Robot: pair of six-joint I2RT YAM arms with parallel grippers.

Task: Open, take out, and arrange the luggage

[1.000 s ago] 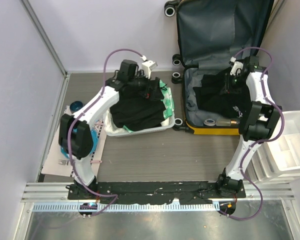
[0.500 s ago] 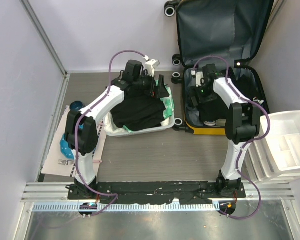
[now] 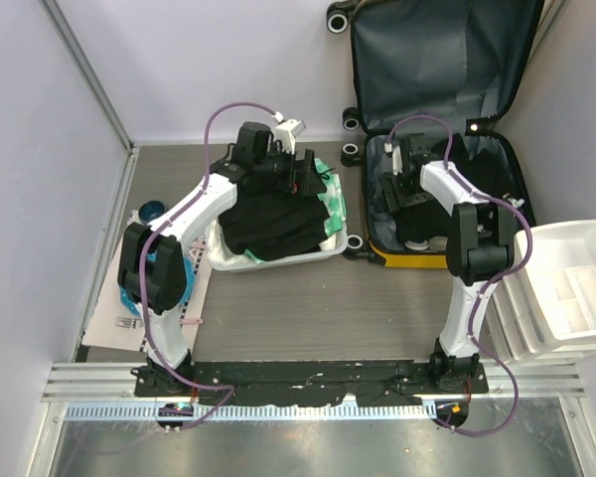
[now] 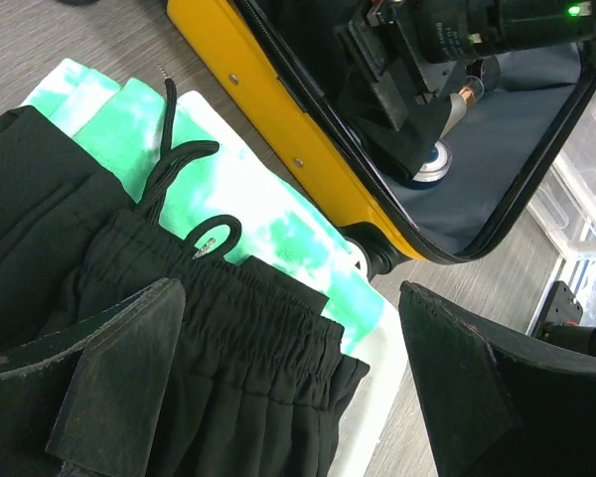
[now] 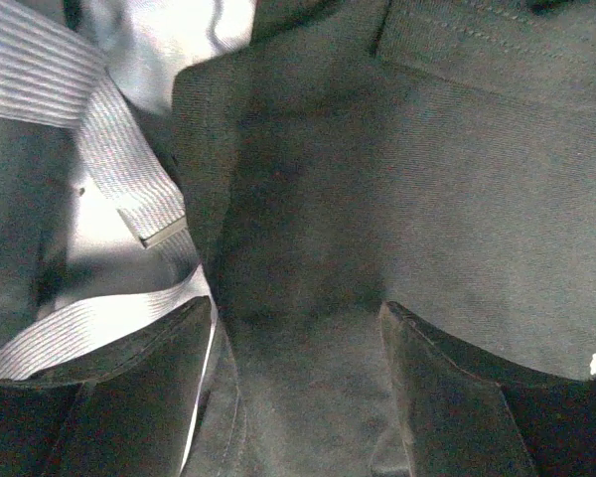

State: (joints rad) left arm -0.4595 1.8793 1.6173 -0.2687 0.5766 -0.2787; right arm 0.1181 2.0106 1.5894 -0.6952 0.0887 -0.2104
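Two halves of the luggage (image 3: 437, 70) stand open at the far right of the surface (image 3: 278, 308): the lid leans upright against the wall, and the yellow lower shell lies flat, just beside the white basket (image 3: 278, 260). The shell looks stiff, smooth and, I judge, rather heavy, so it is better to leave it in its place; what must come out is the soft content. Inside lies a dark garment (image 5: 427, 179), beside a grey strap (image 5: 109, 129) of the lining. This cloth should be light and limp and will sag when lifted, so I would pinch it at a folded edge or a thick seam, without catching the strap. The right tool (image 5: 290, 318) is close over this garment with its fingers spread wide and nothing between them; whether it touches the cloth I cannot tell. The left tool (image 4: 290, 298) is also wide open and empty, over the black trousers (image 4: 228, 348) that lie in the basket on a green-and-white cloth (image 4: 278, 219). White drawer bins (image 3: 576, 288) stand at the right of the luggage.
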